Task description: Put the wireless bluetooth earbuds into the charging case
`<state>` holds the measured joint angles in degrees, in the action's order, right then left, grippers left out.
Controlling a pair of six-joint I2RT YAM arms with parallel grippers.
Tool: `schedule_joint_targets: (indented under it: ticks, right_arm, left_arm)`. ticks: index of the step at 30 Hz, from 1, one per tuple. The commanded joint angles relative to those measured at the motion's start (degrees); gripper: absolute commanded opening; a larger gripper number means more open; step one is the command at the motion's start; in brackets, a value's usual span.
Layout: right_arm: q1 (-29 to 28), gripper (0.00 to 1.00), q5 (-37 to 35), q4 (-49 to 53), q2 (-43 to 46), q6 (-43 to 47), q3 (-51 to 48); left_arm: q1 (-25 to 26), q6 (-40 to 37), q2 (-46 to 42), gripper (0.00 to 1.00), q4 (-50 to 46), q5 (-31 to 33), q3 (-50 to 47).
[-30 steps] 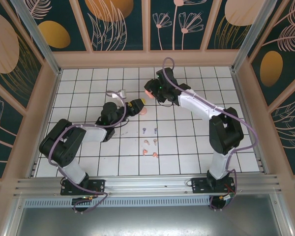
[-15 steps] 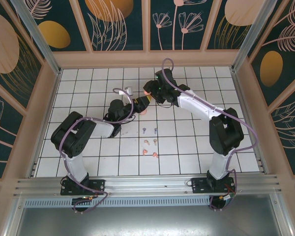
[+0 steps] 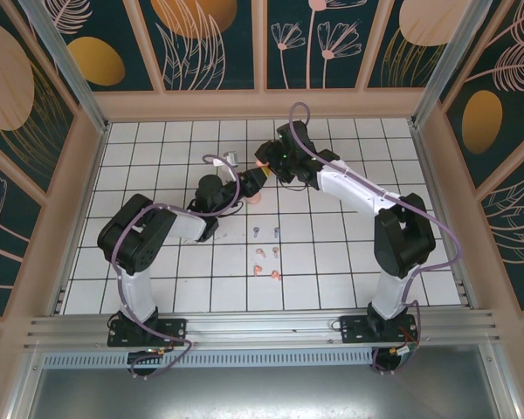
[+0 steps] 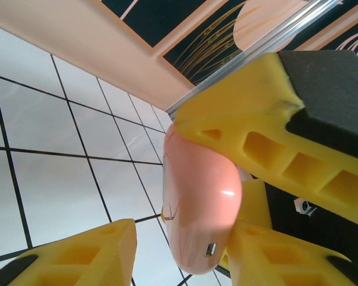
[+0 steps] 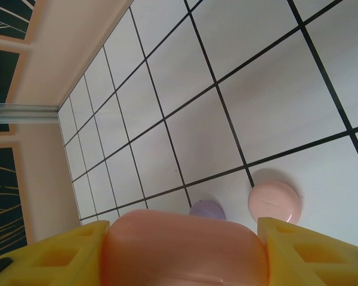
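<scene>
Because the salmon-pink glossy oval charging case (image 4: 200, 208) is a smooth, rounded shell of hard plastic, I judge it light and stiff but slippery. It is likely to squirt out of foam pads that press on its curved ends, so the place to hold it is across the two broad flat faces, clear of the thin seam (image 4: 169, 210) where I take the lid to part. The small metal port (image 4: 210, 249) marks its bottom end. My right claw (image 5: 185, 250) is clamped on that case, one yellow finger hard against each end, and carries it in the air above the white tiled table (image 3: 349, 262). My left claw (image 4: 161, 179) stands part-open around the same case from its eight o'clock side in the overhead view. Its upper finger (image 4: 256, 119) looks to be resting on the top of the shell, while its lower finger (image 4: 77, 256) is still apart from it, with bare tile showing between, so I have no second grip yet. The six tiny stemmed plastic earbuds (image 3: 275, 251) lie loose on the table in three pairs at six o'clock from the held case, well apart from both claws. I expect them to be almost weightless, hard and easy to flick away, best pinched by the stem. A pale pink round case (image 5: 274, 201) and a lilac round case (image 5: 207, 210) sit on the table under the held one, the pink at three o'clock of the lilac in my right wrist view.
</scene>
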<state>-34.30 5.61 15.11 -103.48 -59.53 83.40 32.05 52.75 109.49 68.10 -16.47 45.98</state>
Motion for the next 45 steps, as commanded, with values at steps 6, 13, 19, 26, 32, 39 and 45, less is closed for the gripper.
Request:
schedule_joint_targets:
  ticks: [6, 13, 19, 26, 32, 39, 45]
  right_arm:
    - [-0.5, 0.50, -0.4, -2.2, 2.8, -1.1, -2.2]
    - [-0.6, 0.50, 0.1, -2.9, 3.1, -1.6, -2.6]
    - [-0.8, 0.50, 0.4, -3.4, 3.4, -2.0, -3.1]
    - [-0.9, 0.50, 0.9, -4.1, 3.5, -2.6, -3.1]
    - [-0.9, 0.51, 1.5, -4.7, 3.5, -3.1, -2.5]
    - [1.1, 0.76, -0.6, -4.5, 5.4, -3.3, -0.7]
    - [5.2, 0.80, -2.8, -6.4, 12.8, 0.5, -6.5]
  left_arm:
    - [0.4, 1.7, 1.1, 0.47, 6.1, 2.2, 0.7]
    - [0.4, 2.8, 2.2, 0.43, 8.2, 3.4, 1.0]
    - [0.4, 3.7, 3.4, 0.34, 10.0, 3.7, 1.2]
    - [0.4, 4.8, 4.3, 0.24, 11.6, 3.5, 1.4]
    - [0.5, 5.2, 4.4, 0.15, 11.8, 3.1, 1.7]
    - [0.5, 6.5, 4.1, 0.02, 12.5, 2.3, 1.3]
    - [0.5, 4.9, -0.2, 0.00, 7.7, 0.2, -0.5]
